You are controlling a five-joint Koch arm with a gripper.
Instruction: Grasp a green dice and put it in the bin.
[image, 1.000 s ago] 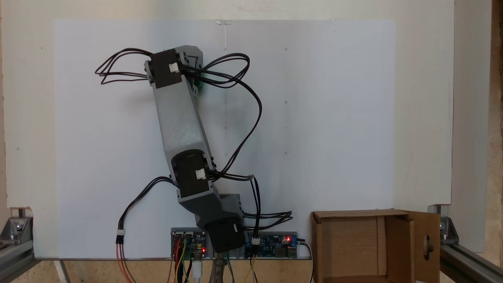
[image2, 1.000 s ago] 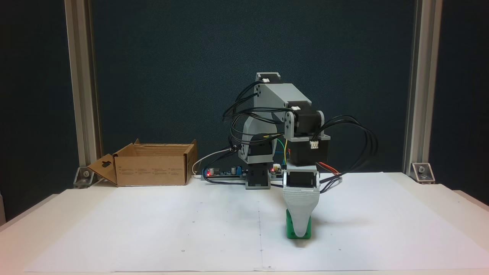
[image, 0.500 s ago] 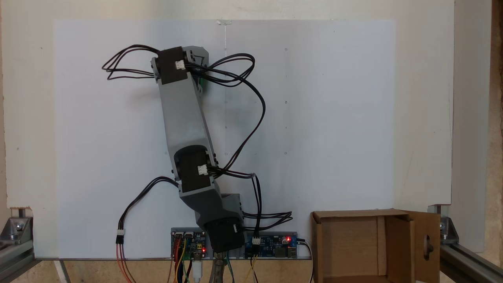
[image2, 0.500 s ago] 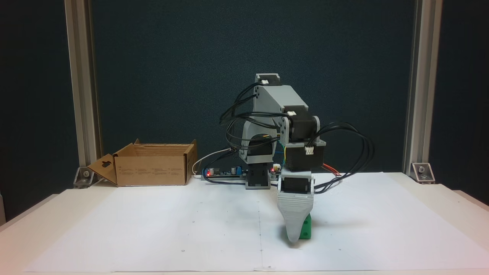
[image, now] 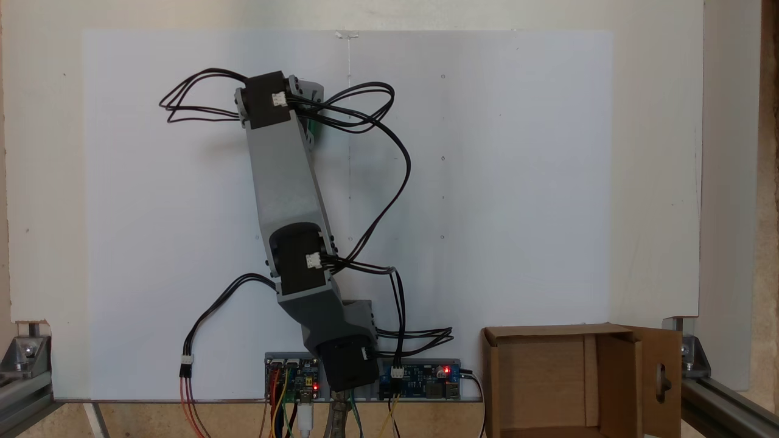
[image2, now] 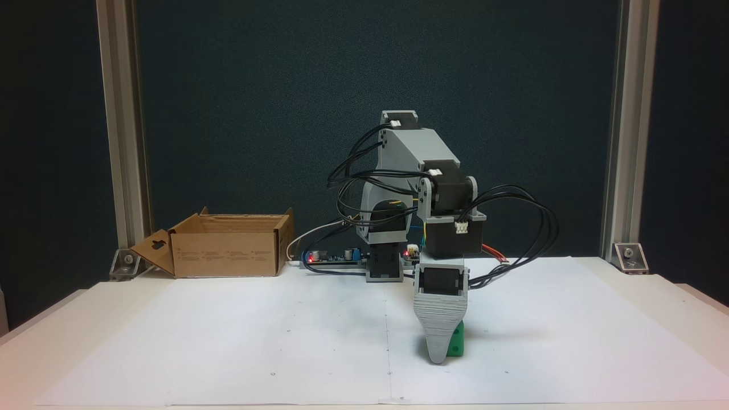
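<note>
The green dice (image2: 455, 343) rests on the white paper, right of centre in a fixed view; only its right part shows behind the grey finger. In the top-down fixed view just a green sliver of the dice (image: 311, 127) shows beside the wrist. My gripper (image2: 437, 356) points straight down with its tip at the paper, and the front jaw covers the dice and the other jaw. The wrist hides the jaws from above. The brown cardboard bin (image2: 225, 253) stands open at the back left, and in the top-down view the bin (image: 548, 332) is at the lower right.
White paper sheet (image: 517, 182) covers the table. The arm's base and circuit boards (image2: 336, 257) sit at the table's back edge beside the bin. Black cable loops (image2: 541, 228) hang off the wrist. Aluminium posts (image2: 618, 142) stand at both back corners.
The wrist has shifted left in the front view and dropped lower. The dice, first centred behind the finger, now peeks out on its right.
</note>
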